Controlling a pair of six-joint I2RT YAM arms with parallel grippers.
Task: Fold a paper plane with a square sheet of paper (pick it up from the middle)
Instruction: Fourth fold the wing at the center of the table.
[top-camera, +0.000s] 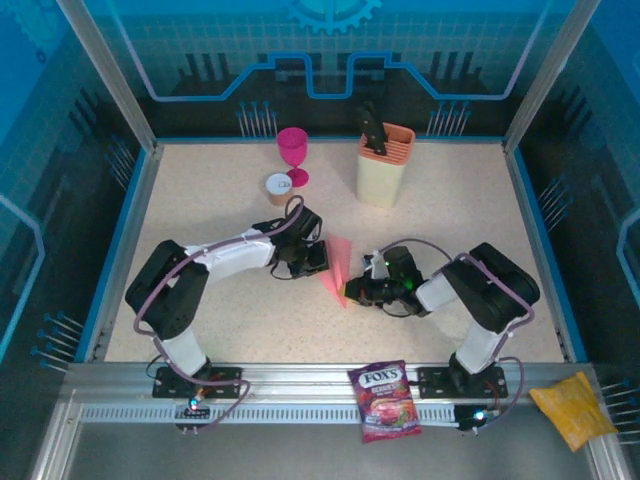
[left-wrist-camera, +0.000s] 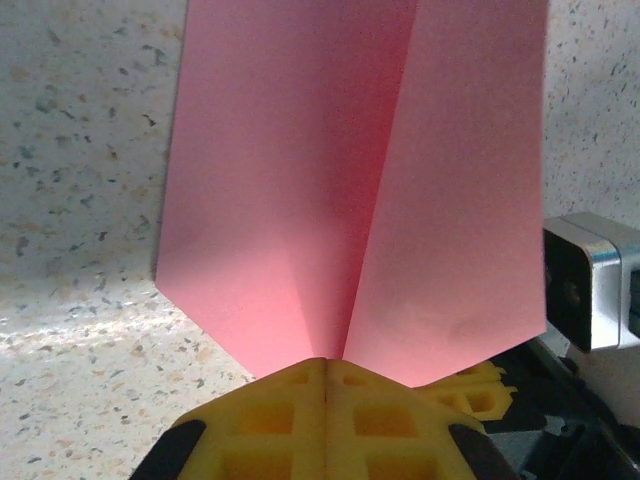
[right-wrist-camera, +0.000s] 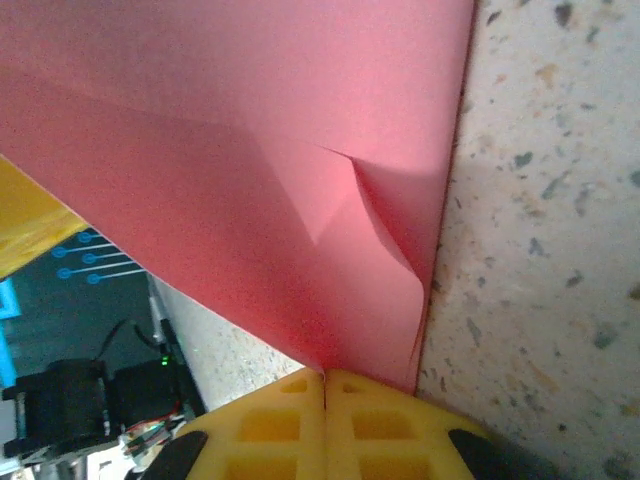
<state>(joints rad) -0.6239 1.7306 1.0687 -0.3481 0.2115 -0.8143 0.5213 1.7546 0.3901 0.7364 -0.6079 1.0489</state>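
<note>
Both left gripper (top-camera: 322, 257) and right gripper (top-camera: 352, 291) clamp paper plane (top-camera: 337, 268) edges (open table (top-camera: 200, 195)).

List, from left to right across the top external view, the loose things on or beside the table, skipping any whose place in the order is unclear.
magenta plastic goblet → salmon-pink folded paper → beige slotted knife block → yellow crinkled snack bag

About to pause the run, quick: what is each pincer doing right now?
Left pincer: closed, gripping the pink paper plane.
Right pincer: closed, gripping the same paper plane.
</note>
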